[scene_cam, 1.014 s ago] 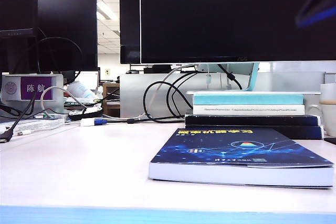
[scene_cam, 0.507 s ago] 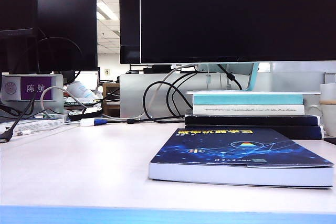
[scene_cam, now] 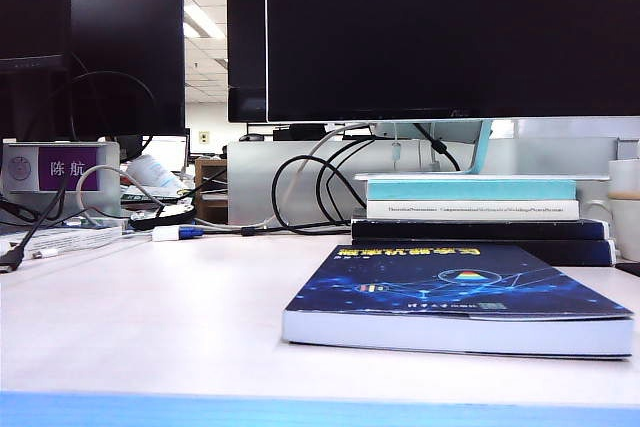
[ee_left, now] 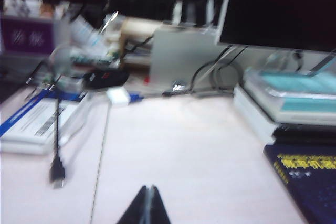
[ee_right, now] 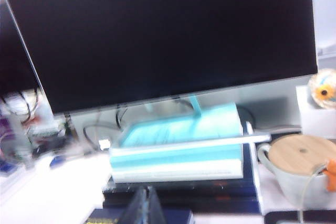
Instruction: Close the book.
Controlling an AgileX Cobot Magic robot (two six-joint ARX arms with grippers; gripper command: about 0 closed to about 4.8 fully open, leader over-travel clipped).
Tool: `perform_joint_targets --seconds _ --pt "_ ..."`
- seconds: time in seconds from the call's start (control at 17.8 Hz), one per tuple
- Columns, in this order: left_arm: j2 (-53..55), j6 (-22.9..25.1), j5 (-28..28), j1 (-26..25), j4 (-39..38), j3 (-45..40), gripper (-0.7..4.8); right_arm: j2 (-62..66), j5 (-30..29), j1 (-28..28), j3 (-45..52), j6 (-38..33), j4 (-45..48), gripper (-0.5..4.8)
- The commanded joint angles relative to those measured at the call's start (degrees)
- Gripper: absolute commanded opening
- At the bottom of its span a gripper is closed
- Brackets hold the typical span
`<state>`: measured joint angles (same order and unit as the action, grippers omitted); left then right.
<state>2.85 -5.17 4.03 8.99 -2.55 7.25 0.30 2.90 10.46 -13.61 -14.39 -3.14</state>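
The book (scene_cam: 450, 292) lies flat and closed on the white table (scene_cam: 150, 317), right of centre, with its dark blue cover and yellow title facing up. Neither gripper shows in the exterior view. My left gripper (ee_left: 149, 188) is shut with nothing in it, above bare table, with the book (ee_left: 310, 182) off to one side. My right gripper (ee_right: 145, 189) is also shut and empty. It hovers back on the near side and points at the piled books.
A pile of books (scene_cam: 470, 209) with teal, white and dark spines stands just behind the book, under a big monitor (scene_cam: 450, 27). A mug with a wooden lid (ee_right: 294, 169) sits at the right. Cables (scene_cam: 310, 187), a loose plug (ee_left: 56, 174) and a booklet (ee_left: 37, 124) lie at left.
A blurred dark arm part at the upper right of the exterior view one second ago has gone out of sight. The book has not moved.
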Motion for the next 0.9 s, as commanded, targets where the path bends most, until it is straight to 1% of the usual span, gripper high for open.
perform_joint_targets --seconds 0.06,0.17,0.23,0.28,0.34,0.39,0.51,0.62,0.73,0.79,0.9 --pt "-2.19 -0.48 0.20 -0.11 1.97 -2.25 -0.06 0.04 -0.02 0.00 3.89 -0.52 2.71 -0.01" --pt "-2.71 -0.48 -0.02 -0.13 2.78 -5.03 -0.06 -0.02 0.17 -0.24 8.61 -0.37 5.49 -0.01" --pt "-2.75 -1.42 -0.17 -0.13 4.07 -6.71 -0.06 -0.20 0.13 -0.35 10.62 -0.39 7.10 -0.01" --pt "-2.82 -1.09 -0.28 -0.15 2.27 -6.67 -0.06 -0.20 0.17 -0.35 12.39 -0.11 7.45 -0.01" --pt "-2.82 -0.42 -0.31 -0.17 2.16 -6.67 -0.06 -0.20 0.22 -0.35 13.20 0.57 6.21 -0.01" --pt "-2.82 1.99 -0.37 -0.17 2.14 -6.67 -0.06 -0.20 0.17 -0.35 13.16 3.82 3.52 -0.01" --pt "-2.82 4.70 -0.37 -0.17 2.16 -6.67 -0.05 -0.20 0.48 -0.39 13.16 7.30 1.38 -0.01" --pt "-2.82 5.05 -0.92 -0.17 1.42 -6.64 -0.05 -0.20 0.94 -0.37 13.16 7.34 1.33 -0.01" --pt "-2.82 5.81 -6.95 -0.15 0.83 -6.64 -0.05 -0.20 1.09 -0.37 13.16 7.34 1.20 -0.01" --pt "-2.82 5.81 -8.00 -0.15 0.83 -6.64 -0.05 -0.20 0.79 -0.35 13.16 6.60 0.74 -0.01" --pt "-2.82 5.79 -7.82 -0.15 0.85 -6.64 -0.05 -0.20 0.61 -0.28 13.16 5.81 -0.79 0.00"
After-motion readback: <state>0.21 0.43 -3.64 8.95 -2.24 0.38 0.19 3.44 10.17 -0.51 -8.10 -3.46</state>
